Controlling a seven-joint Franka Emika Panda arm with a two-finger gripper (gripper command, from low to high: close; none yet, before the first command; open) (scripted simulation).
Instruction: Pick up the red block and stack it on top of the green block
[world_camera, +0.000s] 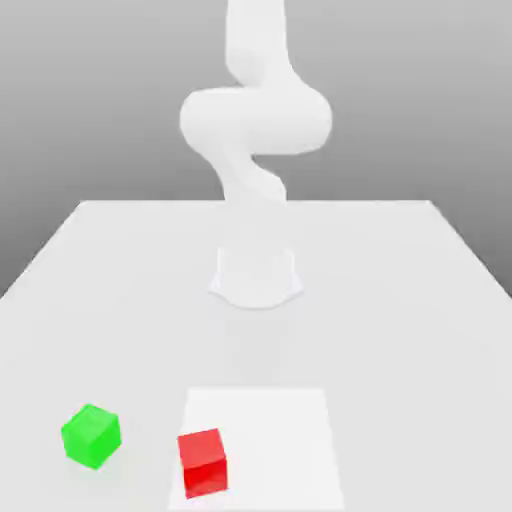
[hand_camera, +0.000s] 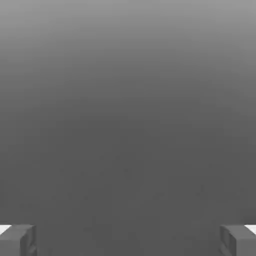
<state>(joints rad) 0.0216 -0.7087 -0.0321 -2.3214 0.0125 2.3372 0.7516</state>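
Observation:
The red block (world_camera: 203, 462) sits on the table near the front edge, on the left part of a brighter white square patch (world_camera: 275, 430). The green block (world_camera: 91, 435) rests on the table on the exterior view's left of the red one, a short gap apart. In the hand view my gripper (hand_camera: 128, 241) is open: its two grey fingertips (hand_camera: 18, 240) stand far apart with nothing between them, facing a plain grey background. The white arm (world_camera: 255, 120) rises folded above its base, well behind both blocks.
The arm's round base (world_camera: 256, 276) stands at the middle of the white table (world_camera: 420, 300). The table's side edges run back to a far edge behind the base.

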